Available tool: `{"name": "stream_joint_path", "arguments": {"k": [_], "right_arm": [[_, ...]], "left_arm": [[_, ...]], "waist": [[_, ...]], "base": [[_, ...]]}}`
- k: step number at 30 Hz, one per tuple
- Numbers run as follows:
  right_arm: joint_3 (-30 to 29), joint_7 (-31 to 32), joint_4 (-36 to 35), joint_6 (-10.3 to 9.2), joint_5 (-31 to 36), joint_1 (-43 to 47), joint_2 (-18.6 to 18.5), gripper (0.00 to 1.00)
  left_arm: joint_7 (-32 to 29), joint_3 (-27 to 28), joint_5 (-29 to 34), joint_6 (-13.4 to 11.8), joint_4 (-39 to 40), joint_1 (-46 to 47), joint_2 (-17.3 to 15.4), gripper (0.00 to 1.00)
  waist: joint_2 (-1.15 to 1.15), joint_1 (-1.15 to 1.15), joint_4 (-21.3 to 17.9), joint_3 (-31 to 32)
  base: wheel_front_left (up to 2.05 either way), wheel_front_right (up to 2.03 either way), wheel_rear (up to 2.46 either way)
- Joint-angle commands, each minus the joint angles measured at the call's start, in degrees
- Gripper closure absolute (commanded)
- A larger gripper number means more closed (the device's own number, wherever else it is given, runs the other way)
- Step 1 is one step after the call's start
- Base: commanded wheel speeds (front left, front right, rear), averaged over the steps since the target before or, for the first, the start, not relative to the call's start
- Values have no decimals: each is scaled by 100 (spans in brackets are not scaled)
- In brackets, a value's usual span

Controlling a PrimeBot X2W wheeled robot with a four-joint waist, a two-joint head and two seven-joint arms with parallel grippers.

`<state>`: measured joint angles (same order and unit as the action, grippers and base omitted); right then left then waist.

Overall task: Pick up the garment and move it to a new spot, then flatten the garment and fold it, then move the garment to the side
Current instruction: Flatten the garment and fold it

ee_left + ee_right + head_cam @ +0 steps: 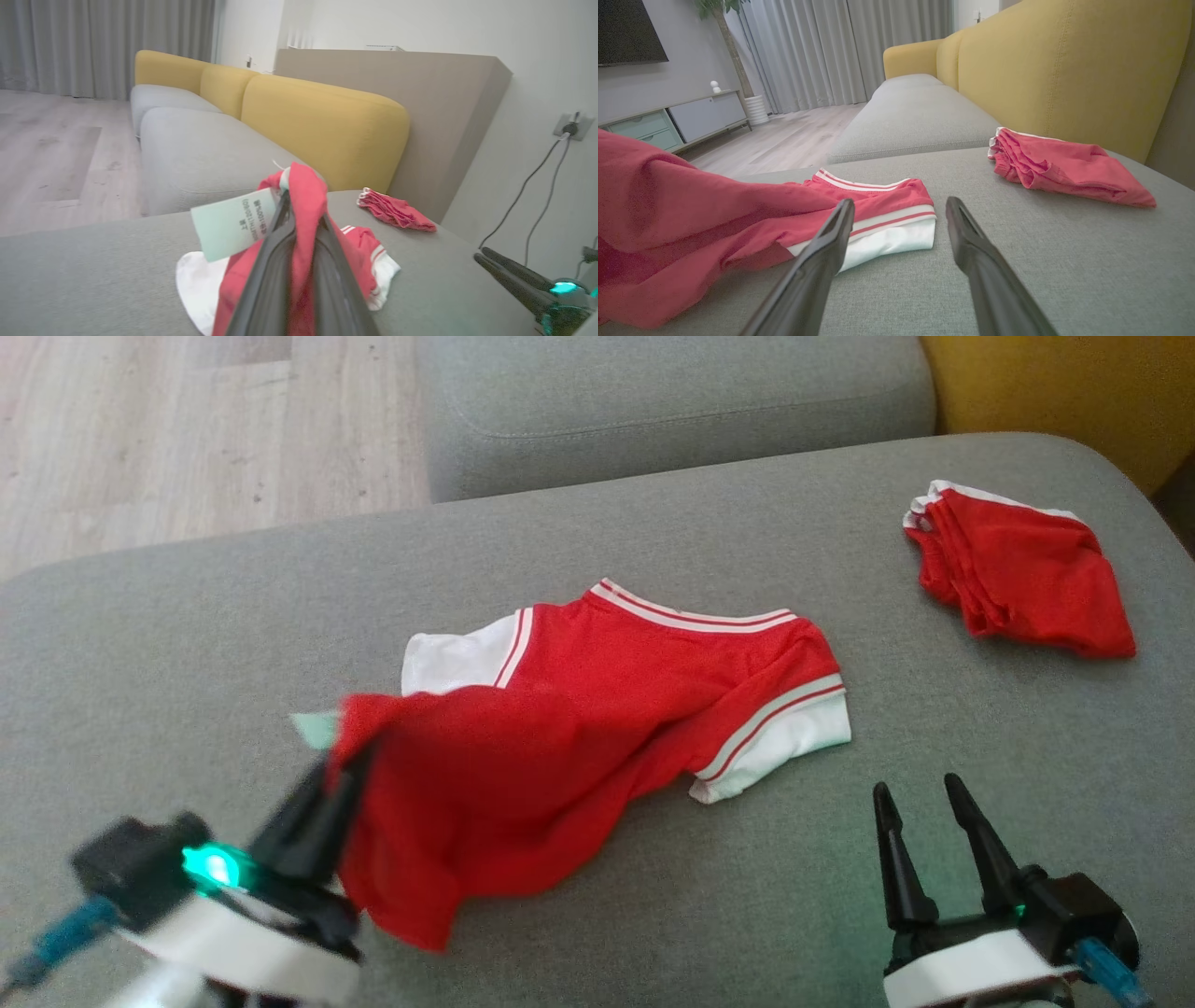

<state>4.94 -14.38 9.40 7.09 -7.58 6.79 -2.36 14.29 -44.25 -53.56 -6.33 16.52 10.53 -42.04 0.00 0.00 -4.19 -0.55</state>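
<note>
A red shirt with white sleeves and striped trim [597, 700] lies on the grey sofa seat [187, 644]. My left gripper [341, 775] is shut on its lower hem and holds that corner lifted, so the red cloth drapes down from the fingers. In the left wrist view the red shirt [306, 210] is pinched between the left gripper [292, 196] fingers, with a pale green tag [233, 221] hanging beside them. My right gripper [920, 798] stands open just right of the shirt's white sleeve. The right wrist view has that open right gripper [900, 205] in front of the red shirt's sleeve [887, 233].
A folded red garment [1018, 574] lies at the far right of the seat, also seen as the folded red garment [1064, 165] near the yellow backrest [1064, 60]. A second grey cushion [672, 401] and wooden floor [187, 429] lie beyond.
</note>
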Motion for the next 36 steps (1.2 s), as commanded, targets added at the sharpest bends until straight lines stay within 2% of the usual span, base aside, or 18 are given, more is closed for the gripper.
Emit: {"name": "stream_joint_path", "arguments": {"k": [1, 4, 7, 10, 12, 19, 26, 27, 29, 30, 36], "right_arm": [[168, -62, -173, 40, -26, -135, -52, 0], [200, -62, -187, 40, -39, -206, -52, 0], [222, -62, -204, 40, -38, -304, -52, 0], [331, -62, -222, 40, -23, -464, -52, 0], [332, -62, -225, 40, -25, -496, -52, 0], [421, -62, -283, 40, -44, -674, -52, 0], [483, -62, -372, 40, -37, -793, -52, 0], [491, -62, -380, 40, -40, -800, -52, 0], [503, -62, -393, 40, -50, -807, -52, 0], [503, -62, -398, 40, -59, -804, -52, 0], [386, -62, -361, 40, -96, -702, -52, 0]], "left_arm": [[62, 455, -89, -50, -27, 287, -320, 100], [64, 780, -198, -132, -507, 407, -428, 100], [67, 1137, -423, -126, -1197, 609, -357, 100], [-19, 1269, -506, 134, -2193, 1064, -363, 100], [-83, 1268, -511, 201, -2444, 1201, -361, 100], [-350, 1282, -452, 746, -3932, 2281, -313, 100], [-274, 1268, -186, 963, -5141, 3177, -205, 100], [-237, 1259, -124, 962, -5299, 3270, -192, 88], [-196, 1203, -26, 1010, -5568, 3396, -148, 35], [-170, 1208, -33, 1047, -5670, 3439, -108, 0], [-13, 1122, 83, 1193, -5849, 3392, 116, 0]], "waist": [[0, 0, -52, -28], [0, 0, -130, -131], [0, 0, -224, -300], [0, 0, -430, -581], [0, 0, -476, -640], [0, 0, -818, -1094], [0, 0, -1077, -1431], [0, 0, -1100, -1461], [0, 0, -1124, -1493], [0, 0, -1127, -1495], [0, 0, -941, -1341]], "base": [[0, 0, 0], [0, 0, 0], [0, 0, 0], [0, 0, 0], [0, 0, 0], [0, 0, 0], [0, 0, 0], [0, 0, 0], [0, 0, 0], [0, 0, 0], [0, 0, 0]]}}
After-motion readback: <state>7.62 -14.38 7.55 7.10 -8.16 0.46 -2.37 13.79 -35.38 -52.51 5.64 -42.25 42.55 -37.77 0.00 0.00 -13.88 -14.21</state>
